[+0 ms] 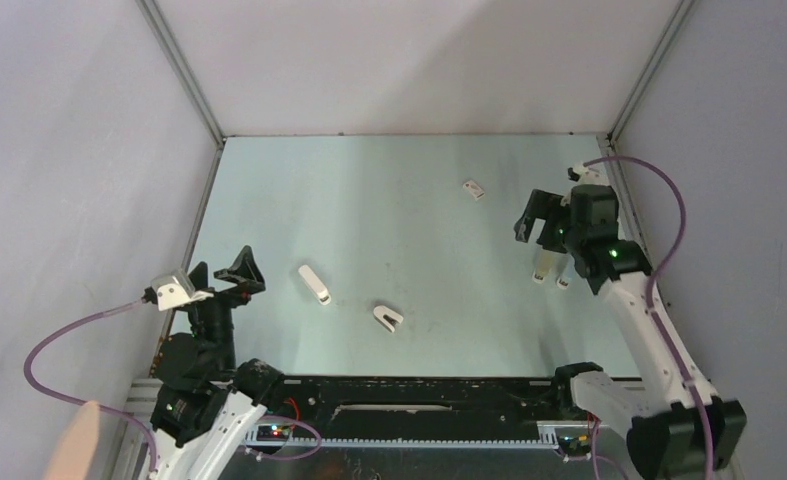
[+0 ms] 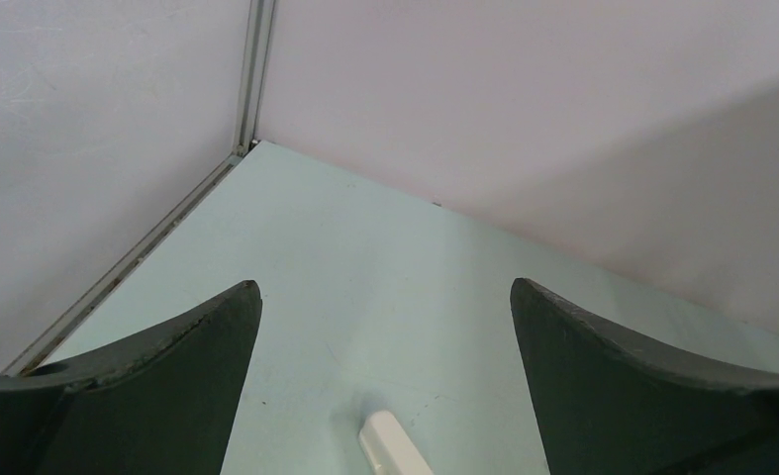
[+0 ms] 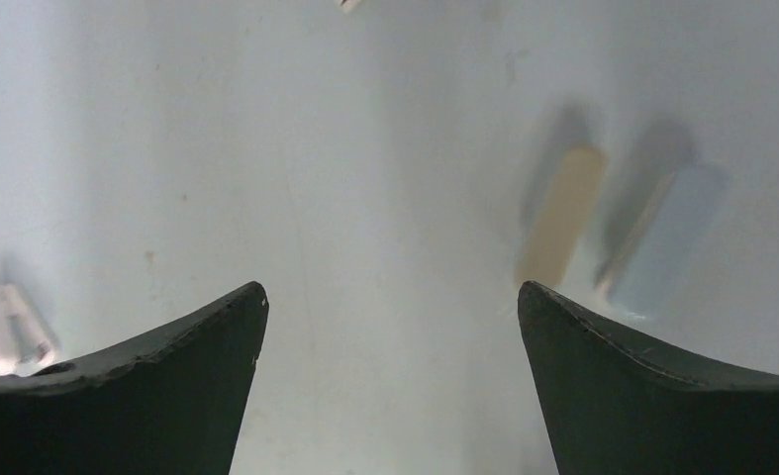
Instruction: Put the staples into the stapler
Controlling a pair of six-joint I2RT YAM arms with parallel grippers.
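Pale green table (image 1: pixel 389 220), enclosed by plain white walls (image 1: pixel 419 60) with metal corner posts.

Left arm (image 1: pixel 204 345), at the near left corner. Its left gripper (image 1: pixel 221 275) is raised over the left edge of the table. The jaws are spread wide with nothing between them; in the left wrist view (image 2: pixel 385 287) only table and the end of a white piece lying on it show in the gap.

Right arm (image 1: pixel 649 320), reaching along the right side. Its right gripper (image 1: pixel 535 232) has the jaws likewise spread wide and grasps nothing (image 3: pixel 390 289).

Beige block (image 1: pixel 542 265) and pale blue-grey block (image 1: pixel 564 272), side by side just below the right gripper in the top view. Both are blurred in the right wrist view.

Long white piece (image 1: pixel 314 284), left of centre. Its rounded end shows low between the left jaws (image 2: pixel 390 445).

Short notched white piece (image 1: pixel 388 317), near centre. Which of these two is the stapler cannot be told.

Staples (image 1: pixel 474 189): a tiny white box lying alone on the far right-of-centre table. It is near the right gripper and well apart from the left.
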